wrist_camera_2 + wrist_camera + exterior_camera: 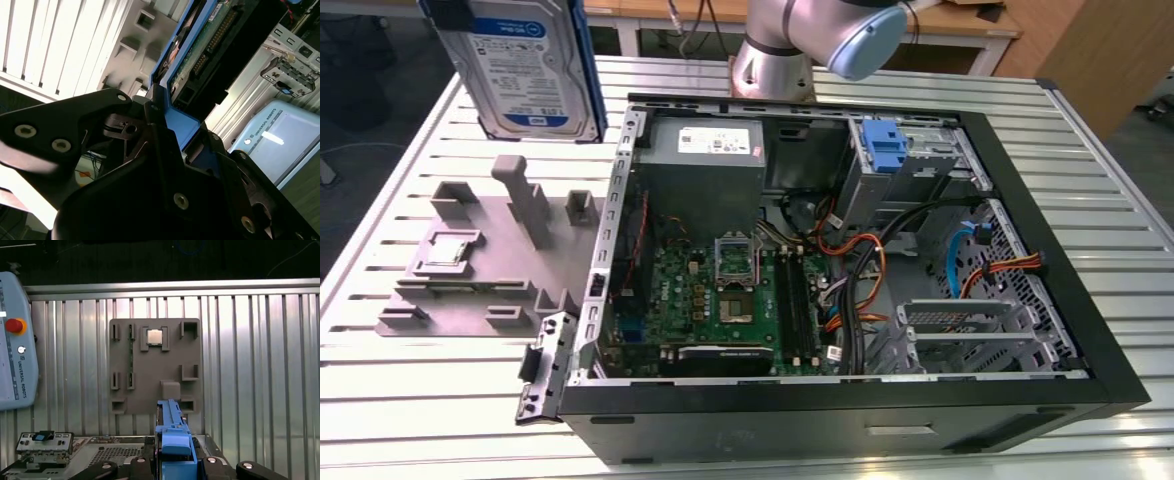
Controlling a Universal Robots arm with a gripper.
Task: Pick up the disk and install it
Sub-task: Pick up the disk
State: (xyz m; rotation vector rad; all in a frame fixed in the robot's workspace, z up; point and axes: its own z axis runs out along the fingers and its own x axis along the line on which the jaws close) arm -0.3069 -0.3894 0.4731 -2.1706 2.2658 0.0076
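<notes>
I see the gripper (175, 462) pinching the disk (520, 65) by its blue carrier, with the black fingers (150, 112) pressed against the frame on either side in both wrist views. The disk hangs upright and clear of the slatted table (427, 400), near the table's far corner on the exterior view's left, its white-and-blue label facing the exterior camera. In the first wrist view its blue edge sits over the near edge of the grey fixture plate (155, 365), which lies flat on the table with a processor chip (154, 336) seated in one pocket. The open computer case (1107, 330) lies just beside the plate, toward the exterior view's right. The arm (814, 40) stands at the table's far edge behind the case.
</notes>
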